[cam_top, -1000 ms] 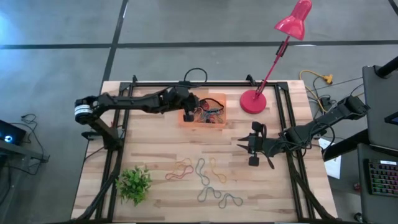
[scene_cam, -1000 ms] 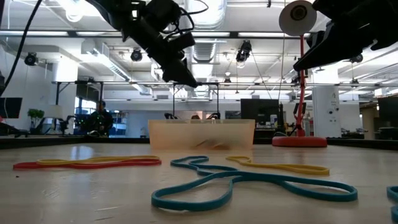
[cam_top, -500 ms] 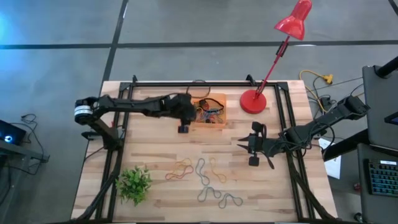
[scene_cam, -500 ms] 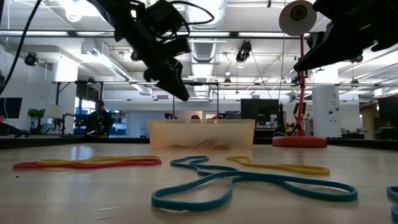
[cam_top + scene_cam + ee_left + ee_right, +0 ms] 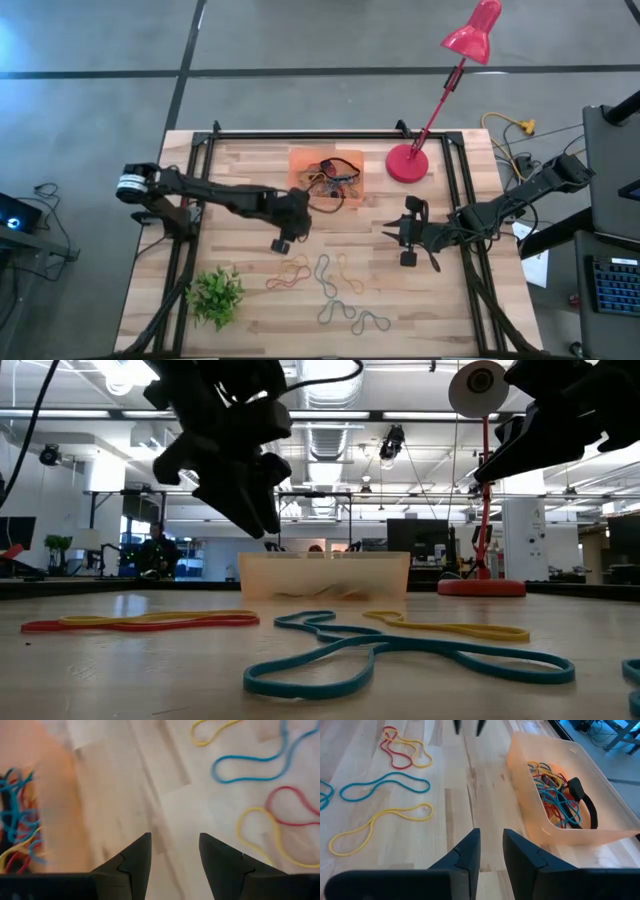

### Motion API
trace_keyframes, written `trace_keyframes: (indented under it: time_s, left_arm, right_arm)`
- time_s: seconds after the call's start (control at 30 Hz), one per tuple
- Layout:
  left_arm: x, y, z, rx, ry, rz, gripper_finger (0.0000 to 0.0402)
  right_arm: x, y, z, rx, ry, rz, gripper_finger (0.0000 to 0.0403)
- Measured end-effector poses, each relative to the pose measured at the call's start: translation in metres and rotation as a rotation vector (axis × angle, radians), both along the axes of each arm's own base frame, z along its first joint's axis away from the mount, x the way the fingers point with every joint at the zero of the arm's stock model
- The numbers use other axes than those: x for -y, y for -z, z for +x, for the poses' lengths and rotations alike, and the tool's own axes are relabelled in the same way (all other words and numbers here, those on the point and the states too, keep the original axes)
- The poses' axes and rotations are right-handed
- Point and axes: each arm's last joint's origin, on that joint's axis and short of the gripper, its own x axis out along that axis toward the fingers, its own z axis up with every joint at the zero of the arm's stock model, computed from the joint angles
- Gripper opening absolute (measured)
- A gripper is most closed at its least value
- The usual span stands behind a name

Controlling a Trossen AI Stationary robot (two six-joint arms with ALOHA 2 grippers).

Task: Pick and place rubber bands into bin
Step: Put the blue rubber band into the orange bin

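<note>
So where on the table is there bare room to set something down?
Bare wood lies left of the bin and behind the plant. It is crowded at the front middle, where loose rubber bands lie below the left gripper.

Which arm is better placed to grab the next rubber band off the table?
Left. The left gripper hangs open beside the loose rubber bands; the right gripper waits farther off.

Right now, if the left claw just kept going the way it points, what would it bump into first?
Probably bare table: the left gripper, open, points down at wood between the bin and the loose rubber bands. Depth is unclear.
</note>
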Motion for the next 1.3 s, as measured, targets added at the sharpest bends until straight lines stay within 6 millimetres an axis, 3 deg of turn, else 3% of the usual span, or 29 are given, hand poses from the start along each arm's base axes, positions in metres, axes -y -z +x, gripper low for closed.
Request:
trace_keyframes:
  time_s: [0.23,0.5,0.77,1.0,1.3]
  left_arm:
    - [0.027,0.006,-0.003,0.013,0.087,-0.004,0.0150]
    - [0.050,0.021,-0.002,0.142,0.188,-0.085,0.0150]
    - [0.060,0.047,0.013,0.186,0.211,-0.093,0.0150]
    - [0.068,0.074,0.027,0.101,0.244,-0.118,0.0150]
    - [0.069,0.073,0.041,0.126,0.209,-0.087,0.0150]
  right_arm:
    - [0.000,0.000,0.000,0.004,0.000,0.001,0.0070]
    - [0.000,-0.001,0.001,0.009,0.000,0.003,0.0072]
    - [-0.001,-0.002,0.001,0.022,-0.006,0.001,0.0066]
    - [-0.001,0.000,0.003,0.020,-0.007,-0.003,0.0072]
    - [-0.001,0.005,0.004,-0.006,-0.008,-0.019,0.0065]
